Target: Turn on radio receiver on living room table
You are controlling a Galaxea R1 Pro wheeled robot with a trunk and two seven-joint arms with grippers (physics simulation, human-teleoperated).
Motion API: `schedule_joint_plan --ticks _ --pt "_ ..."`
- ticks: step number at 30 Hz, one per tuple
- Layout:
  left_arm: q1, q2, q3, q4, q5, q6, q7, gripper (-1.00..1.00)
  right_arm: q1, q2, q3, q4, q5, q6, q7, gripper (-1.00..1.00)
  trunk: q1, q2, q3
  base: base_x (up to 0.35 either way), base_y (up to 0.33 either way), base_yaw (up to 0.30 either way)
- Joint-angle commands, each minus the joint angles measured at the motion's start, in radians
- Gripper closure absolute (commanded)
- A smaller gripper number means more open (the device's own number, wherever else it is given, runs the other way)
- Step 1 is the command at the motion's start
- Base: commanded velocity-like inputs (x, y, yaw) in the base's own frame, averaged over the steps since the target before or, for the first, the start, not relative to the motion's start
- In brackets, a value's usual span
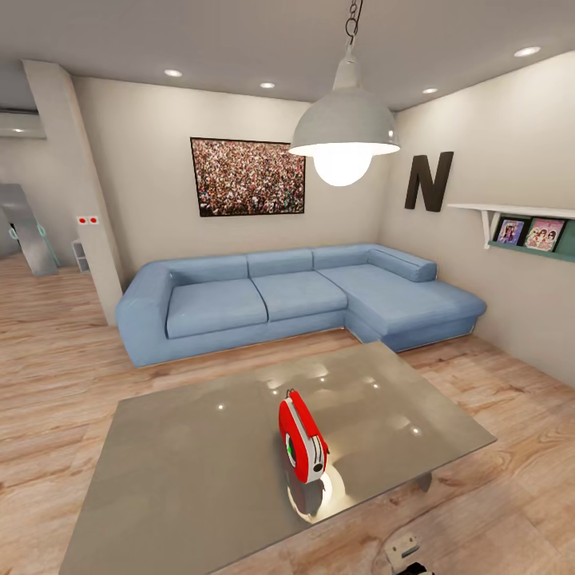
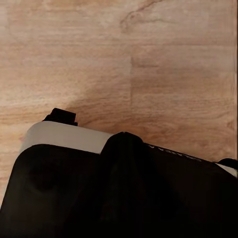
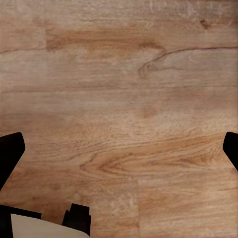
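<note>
Right tool (image 3: 119, 148) gapes wide over floor; radio receiver (image 1: 303, 438) stands on table (image 1: 184, 471).

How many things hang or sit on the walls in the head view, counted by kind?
Framed crowd picture: 1
Black letter N: 1
White shelf: 1
Small pictures under the shelf: 2
Plate with two red switches: 1
Total: at least 6
</note>
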Motion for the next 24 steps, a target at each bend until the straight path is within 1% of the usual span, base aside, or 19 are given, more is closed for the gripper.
schedule_joint_plan --ticks 1,6,10,15,24 --pt "0.000 -0.005 0.000 0.000 0.001 -0.001 0.000 1.00 0.000 0.000 0.000 0.000 0.000 0.000 0.000 -1.00 0.000 0.000 0.000 0.000 0.000 0.000" --pt "0.000 -0.004 0.001 -0.001 -0.001 -0.001 0.004 1.00 0.000 0.000 0.000 0.000 0.000 0.000 0.000 -1.00 0.000 0.000 0.000 0.000 0.000 0.000" --pt "0.000 -0.011 0.000 0.000 -0.001 -0.001 0.004 1.00 0.000 0.000 0.000 0.000 0.000 0.000 0.000 -1.00 0.000 0.000 0.000 0.000 0.000 0.000" --pt "0.000 -0.008 0.000 -0.001 -0.002 -0.002 0.005 1.00 0.000 0.000 0.000 0.000 0.000 0.000 0.000 -1.00 0.000 0.000 0.000 0.000 0.000 0.000" --pt "0.000 -0.009 0.000 -0.001 -0.002 -0.002 0.005 1.00 0.000 0.000 0.000 0.000 0.000 0.000 0.000 -1.00 0.000 0.000 0.000 0.000 0.000 0.000"
